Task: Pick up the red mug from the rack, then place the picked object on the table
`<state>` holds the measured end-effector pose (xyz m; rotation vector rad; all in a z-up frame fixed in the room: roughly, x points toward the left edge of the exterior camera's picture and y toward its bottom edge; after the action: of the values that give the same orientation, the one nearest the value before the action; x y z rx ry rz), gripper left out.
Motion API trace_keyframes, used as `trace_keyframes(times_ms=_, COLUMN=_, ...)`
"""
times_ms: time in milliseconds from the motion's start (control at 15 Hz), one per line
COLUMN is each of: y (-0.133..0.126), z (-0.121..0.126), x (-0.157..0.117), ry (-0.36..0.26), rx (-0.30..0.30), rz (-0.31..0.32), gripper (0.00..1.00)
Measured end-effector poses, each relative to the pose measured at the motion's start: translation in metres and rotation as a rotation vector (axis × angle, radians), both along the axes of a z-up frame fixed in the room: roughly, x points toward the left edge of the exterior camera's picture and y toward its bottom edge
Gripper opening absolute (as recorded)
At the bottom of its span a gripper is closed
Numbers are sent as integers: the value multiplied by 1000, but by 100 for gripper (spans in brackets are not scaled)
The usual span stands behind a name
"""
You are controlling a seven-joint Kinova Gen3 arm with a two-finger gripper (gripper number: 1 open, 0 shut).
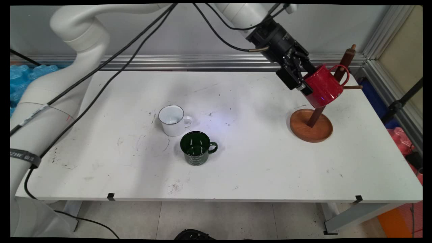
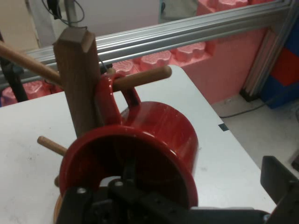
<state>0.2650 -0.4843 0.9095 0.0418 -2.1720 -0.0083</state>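
Note:
A red mug (image 1: 322,86) hangs tilted against the wooden mug tree (image 1: 312,126) at the table's right back. In the hand view the red mug's (image 2: 154,140) handle (image 2: 110,100) is hooked over a peg (image 2: 142,78) beside the post (image 2: 79,79), with its mouth turned to the camera. My gripper (image 1: 305,81) is at the mug's rim. It stands open (image 2: 203,182): one finger reaches into the mug, and the other finger (image 2: 280,184) is outside, apart from the wall.
A white mug (image 1: 173,119) and a dark green mug (image 1: 197,147) stand upright side by side near the table's middle. More pegs (image 1: 352,87) stick out of the tree. An aluminium frame rail (image 1: 381,77) runs along the back and right edges.

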Motion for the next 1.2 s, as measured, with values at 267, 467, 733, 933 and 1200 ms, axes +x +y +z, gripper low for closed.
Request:
trace_keyframes(times_ms=267, y=-8, z=-5, x=-10, ry=-2, rx=0, rz=-20, gripper=100)
trace_keyframes(times_ms=467, y=-14, z=-9, x=-17, ry=-5, rx=0, rz=-31, gripper=100)
trace_keyframes(times_ms=733, y=-20, z=-13, x=-22, ry=-8, rx=6, rz=-39, gripper=0)
trace_keyframes(times_ms=933, y=-24, z=-16, x=-25, ry=-11, rx=12, rz=-39, gripper=0)
trace_keyframes(times_ms=1200, y=-26, z=-18, x=-27, ry=-16, rx=30, rz=-40, gripper=0)
